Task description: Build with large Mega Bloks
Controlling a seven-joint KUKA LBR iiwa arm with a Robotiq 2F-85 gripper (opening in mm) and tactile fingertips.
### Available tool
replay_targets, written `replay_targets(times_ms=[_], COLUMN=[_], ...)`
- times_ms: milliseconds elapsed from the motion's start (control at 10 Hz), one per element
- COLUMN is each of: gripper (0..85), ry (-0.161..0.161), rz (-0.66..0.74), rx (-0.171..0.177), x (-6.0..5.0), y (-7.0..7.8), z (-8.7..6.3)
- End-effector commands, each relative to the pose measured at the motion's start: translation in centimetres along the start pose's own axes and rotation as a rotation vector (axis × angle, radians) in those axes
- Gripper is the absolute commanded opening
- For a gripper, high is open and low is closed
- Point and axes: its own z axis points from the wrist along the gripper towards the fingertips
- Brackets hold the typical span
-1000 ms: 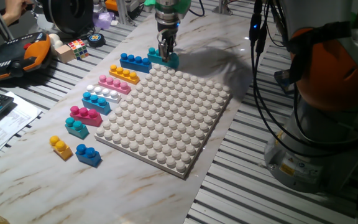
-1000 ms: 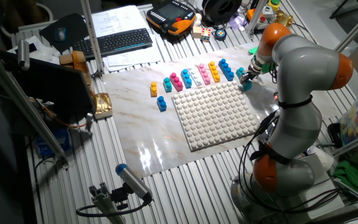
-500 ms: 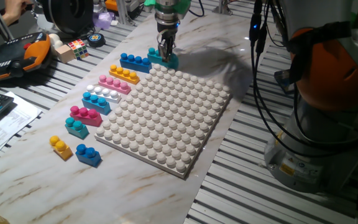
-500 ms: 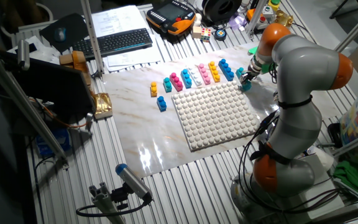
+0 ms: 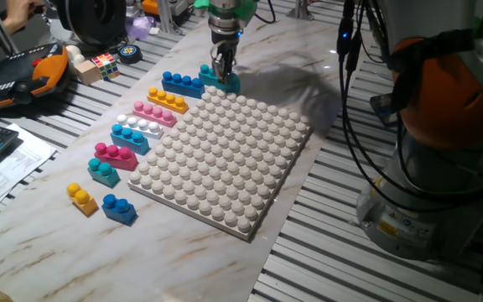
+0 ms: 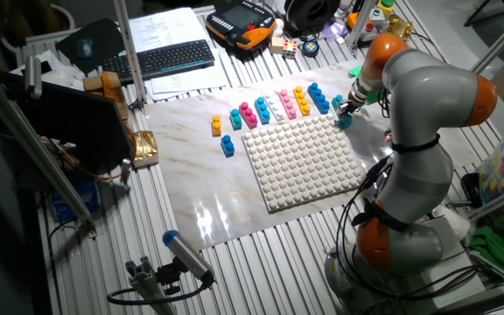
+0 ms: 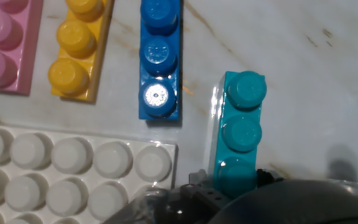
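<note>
The teal brick (image 7: 238, 134) is a chunky, glossy plastic piece with four round studs in a row, lying flat on the pale veined marble-look table (image 7: 328, 74). Its near end sits between the fingers of the gripper (image 5: 224, 70), which stand on either side of it, closed in against its flanks; the hand view shows the brick's last stud tucked under the dark gripper body. The brick rests directly below the hand, just beside the far corner of the white baseplate (image 5: 225, 151).

Just to one side of the hand lies a blue brick (image 7: 160, 59), also shiny, its studs catching a bright glint. Beyond that lie an orange-yellow brick (image 7: 79, 53) and a pink brick (image 7: 5, 46), all roughly parallel and flat on the table. The baseplate is matte white, square, covered with rows of rounded studs.

Farther from the hand along the plate's edge sit a white brick (image 5: 139, 124), a magenta brick (image 5: 114, 153), a small yellow brick (image 5: 81, 198) and a small blue brick (image 5: 119, 208).
</note>
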Motion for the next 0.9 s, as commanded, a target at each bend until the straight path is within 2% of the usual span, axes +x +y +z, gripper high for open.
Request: replay_targets(times_ms=[0,300,700,800], gripper=[44.7,40.0,38.7,35.7], ry=[0.002,0.029,0.028,0.029], rz=[0.047,0.086,0.040,0.044], rx=[0.003,0.003,0.004,0.004], x=[-0.05,-0.18,-0.12,-0.09], y=[0.01,0.10,0.09,0.08], z=[-0.03,0.05,0.20,0.27])
